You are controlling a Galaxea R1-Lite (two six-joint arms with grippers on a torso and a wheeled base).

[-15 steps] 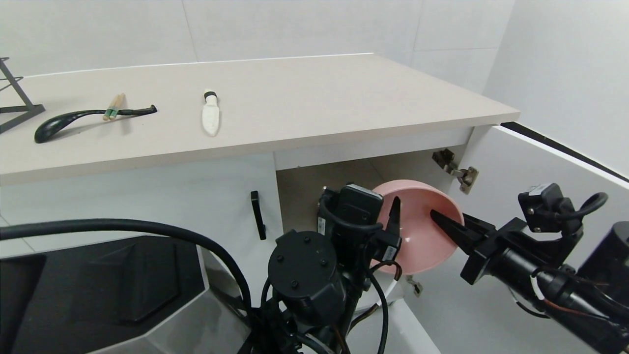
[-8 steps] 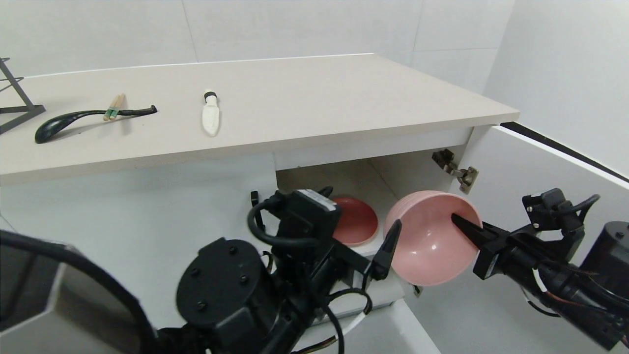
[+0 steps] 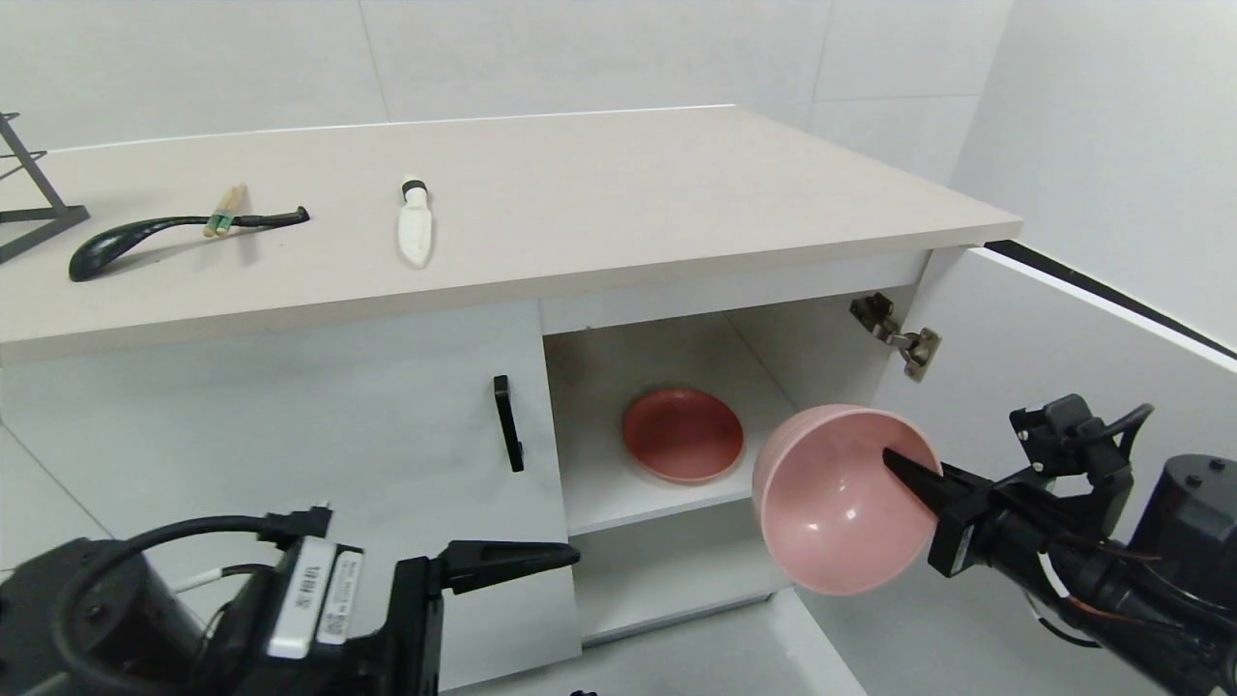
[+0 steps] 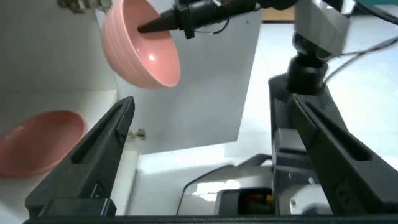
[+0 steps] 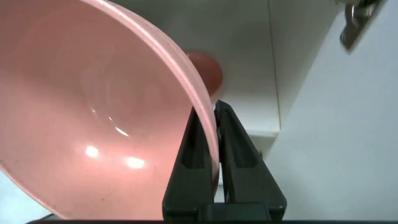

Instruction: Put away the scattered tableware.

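My right gripper [image 3: 894, 462] is shut on the rim of a pink bowl [image 3: 836, 498], holding it tilted in front of the open cupboard; the rim sits pinched between its fingers [image 5: 205, 134], and the bowl [image 4: 140, 43] hangs in the air. A red plate [image 3: 682, 434] lies on the cupboard shelf [image 3: 618, 483]. My left gripper [image 3: 570, 554] is low at the left, open with nothing between its fingers [image 4: 93, 162]. On the counter [image 3: 580, 193] lie a black ladle [image 3: 145, 235], chopsticks [image 3: 222, 210] and a white knife [image 3: 415, 223].
The right cupboard door [image 3: 1063, 367] stands open beside my right arm. The left door [image 3: 338, 406] with a black handle [image 3: 506, 421] is closed. A dark wire rack [image 3: 29, 193] stands at the counter's far left.
My left arm has pulled back from the cupboard, to the left, uncovering the red plate. My right gripper has lowered the pink bowl slightly, still gripping it.
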